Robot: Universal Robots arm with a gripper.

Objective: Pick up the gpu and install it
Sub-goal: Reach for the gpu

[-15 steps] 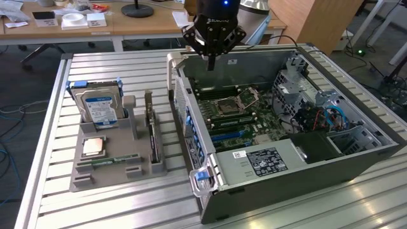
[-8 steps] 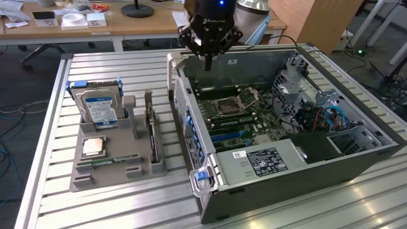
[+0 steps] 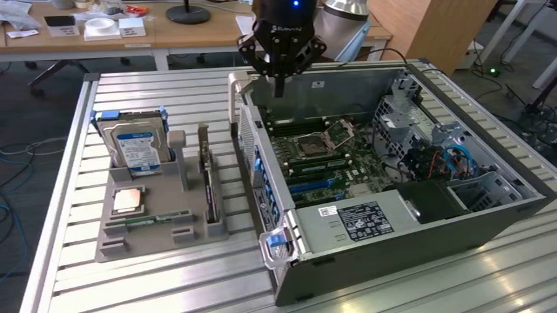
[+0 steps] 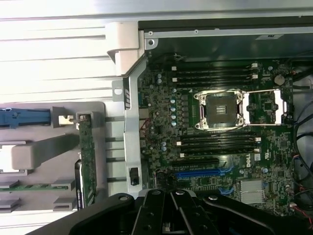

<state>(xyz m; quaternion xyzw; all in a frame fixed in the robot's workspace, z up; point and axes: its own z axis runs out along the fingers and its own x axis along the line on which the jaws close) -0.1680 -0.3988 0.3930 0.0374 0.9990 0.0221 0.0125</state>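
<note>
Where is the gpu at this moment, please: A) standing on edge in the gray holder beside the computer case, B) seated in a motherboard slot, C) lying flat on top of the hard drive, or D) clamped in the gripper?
A: the gpu stands edge-on in the gray holder at the exterior view's left of the open computer case, while the gripper hangs shut and empty above the case's wall.

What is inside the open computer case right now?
A green motherboard with an open processor socket, memory slots, a blue slot, a labelled power supply and blue cables. The board beneath the power supply is covered. The gpu stands outside in the gray holder.
</note>
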